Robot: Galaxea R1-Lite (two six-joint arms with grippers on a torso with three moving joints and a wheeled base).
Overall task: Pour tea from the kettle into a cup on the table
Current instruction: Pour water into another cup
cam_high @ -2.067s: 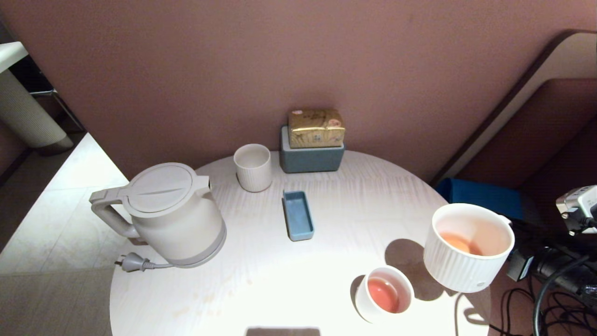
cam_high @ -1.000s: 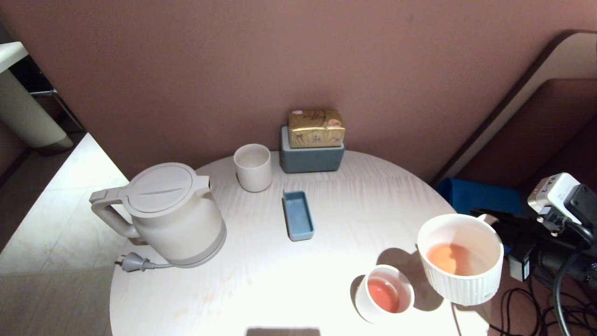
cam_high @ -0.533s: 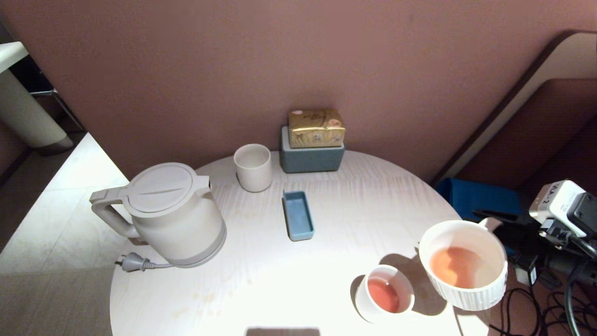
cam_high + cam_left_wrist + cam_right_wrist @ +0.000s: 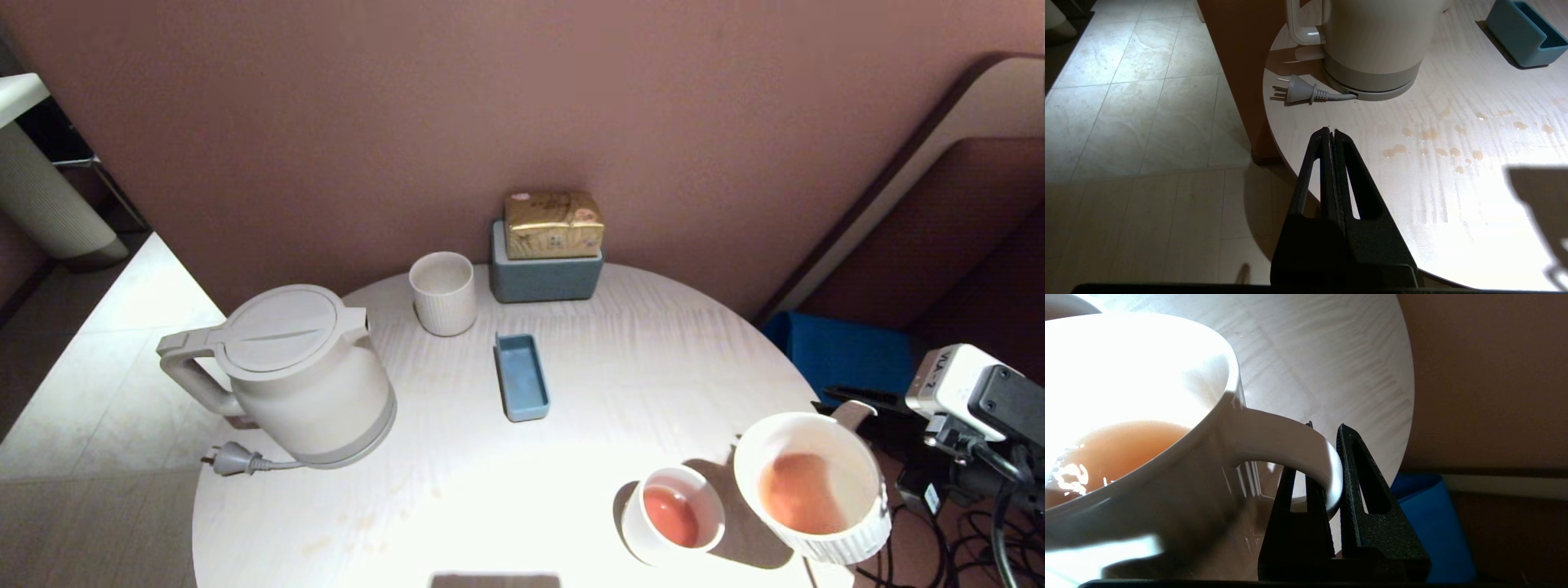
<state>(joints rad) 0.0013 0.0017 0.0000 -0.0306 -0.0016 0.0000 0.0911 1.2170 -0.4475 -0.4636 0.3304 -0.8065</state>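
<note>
The cream-white kettle stands upright at the left of the round white table, lid closed, spout toward the middle. The cup, a wide ribbed mug, hangs over the table's front right edge with pale orange tea in it. My right gripper is shut on the cup's loop handle, one finger inside the loop and one outside. Whether the cup's base touches the table I cannot tell. My left gripper is shut and empty, parked off the table's left front edge, short of the kettle.
A small smooth white cup with reddish tea stands close left of the mug. A ribbed tumbler, a blue tray and a grey-blue box under a gold pack sit further back. The kettle's plug lies loose. Tea drops dot the table.
The mug, tipped toward the small cup two seconds ago, has levelled out and moved toward the front right with my right arm. The kettle and the other things have not moved.
</note>
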